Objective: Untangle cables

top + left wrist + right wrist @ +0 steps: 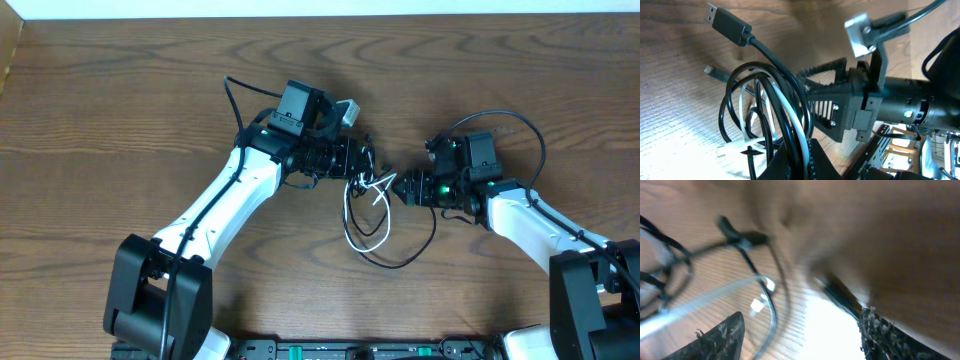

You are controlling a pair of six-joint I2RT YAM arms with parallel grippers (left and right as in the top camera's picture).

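Pulling-apart step: the left gripper (366,160) looks clamped on the cables (780,95), whose loops hang from it above the bench (120,90). The right gripper (801,315), fingers apart, has them just ahead. Next, it likely needs to close on one strand and draw away.

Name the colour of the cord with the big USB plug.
The cord is black, its plug housing too. The left wrist view shows it best.
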